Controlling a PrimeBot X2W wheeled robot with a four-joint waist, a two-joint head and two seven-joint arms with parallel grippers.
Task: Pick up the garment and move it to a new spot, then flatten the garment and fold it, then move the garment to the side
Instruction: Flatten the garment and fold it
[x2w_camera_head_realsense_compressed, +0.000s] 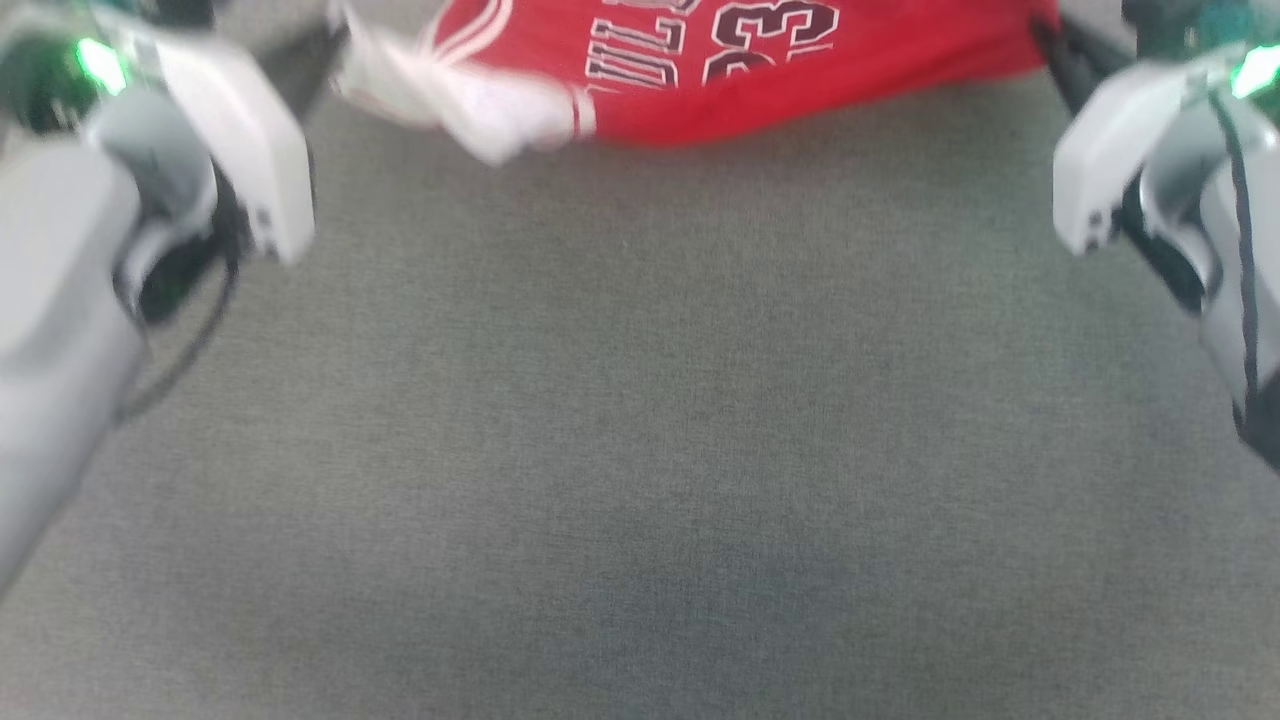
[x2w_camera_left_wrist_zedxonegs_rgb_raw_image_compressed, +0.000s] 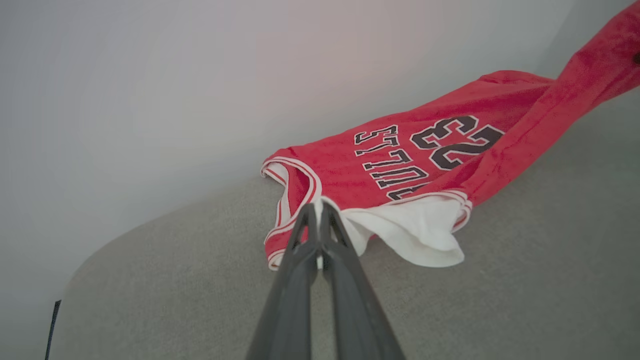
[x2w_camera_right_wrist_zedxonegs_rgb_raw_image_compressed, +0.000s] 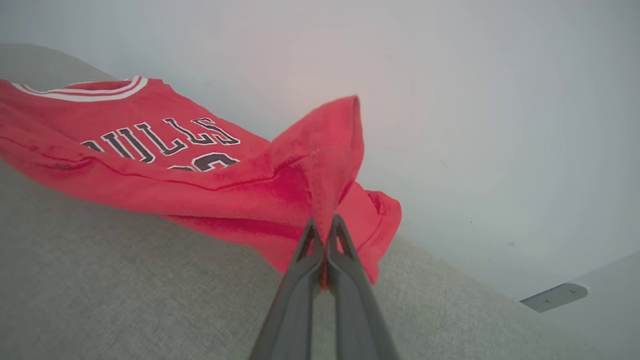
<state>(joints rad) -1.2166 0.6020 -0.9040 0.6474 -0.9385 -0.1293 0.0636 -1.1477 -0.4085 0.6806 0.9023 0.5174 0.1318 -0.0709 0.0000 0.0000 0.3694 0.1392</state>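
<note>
Clamping down tight, my left gripper (x2w_camera_left_wrist_zedxonegs_rgb_raw_image_compressed: 318, 207) has its two fingers pressed together on the white-trimmed edge of the garment (x2w_camera_left_wrist_zedxonegs_rgb_raw_image_compressed: 350, 175), with no gap that I can see. My right gripper (x2w_camera_right_wrist_zedxonegs_rgb_raw_image_compressed: 325, 222) is closed as well, its tips nipping a bunched red corner that stands up in a peak above them. Taking the print (x2w_camera_left_wrist_zedxonegs_rgb_raw_image_compressed: 425, 150) as my mark, the left grip sits on the trim side of the print, where a flap of white lining (x2w_camera_left_wrist_zedxonegs_rgb_raw_image_compressed: 420, 235) spills out beside the fingers. The right grip sits on the opposite, plain red side of it. So the garment's long axis runs from one gripper to the other, across in front of me, with the print about midway and neither arm nearer to it as far as I can judge. Beneath the print the cloth sags toward the grey surface (x2w_camera_head_realsense_compressed: 640, 450); whether it rests there or hangs just clear I cannot tell. I judge the next move turns on that line: both arms travelling together, spread taut, to lay the garment flat on my side of where the print lies now.
</note>
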